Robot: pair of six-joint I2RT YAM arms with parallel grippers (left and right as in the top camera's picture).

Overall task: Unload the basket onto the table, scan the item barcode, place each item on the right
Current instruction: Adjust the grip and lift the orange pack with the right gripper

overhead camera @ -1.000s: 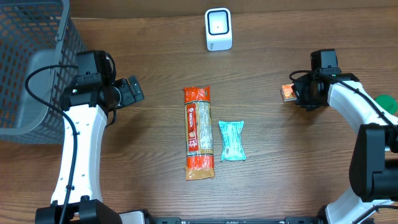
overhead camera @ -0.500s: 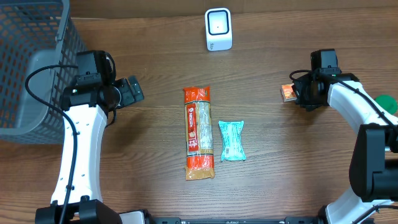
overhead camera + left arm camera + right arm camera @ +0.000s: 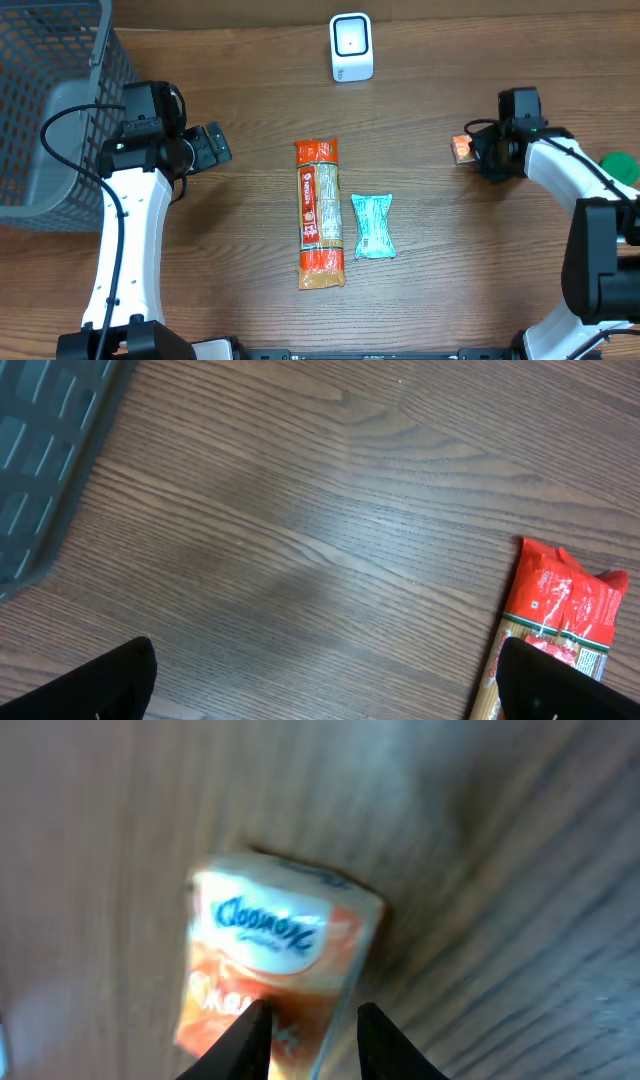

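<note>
A small orange tissue packet (image 3: 461, 149) with a blue and white label (image 3: 272, 925) sits at the tip of my right gripper (image 3: 476, 151), at the right of the table. In the right wrist view the two fingers straddle the packet's near end, and the gripper (image 3: 312, 1038) is shut on it. The white barcode scanner (image 3: 351, 47) stands upright at the back centre, well to the left of the packet. My left gripper (image 3: 214, 146) hovers at the left, open and empty (image 3: 325, 690), with only wood grain between its fingertips.
A long red and orange noodle packet (image 3: 320, 213) and a small teal packet (image 3: 373, 226) lie side by side at mid table. A grey mesh basket (image 3: 50, 90) fills the far left corner. A green object (image 3: 622, 165) sits at the right edge.
My right wrist has shifted very slightly to the left with the orange packet. The left arm has not moved.
</note>
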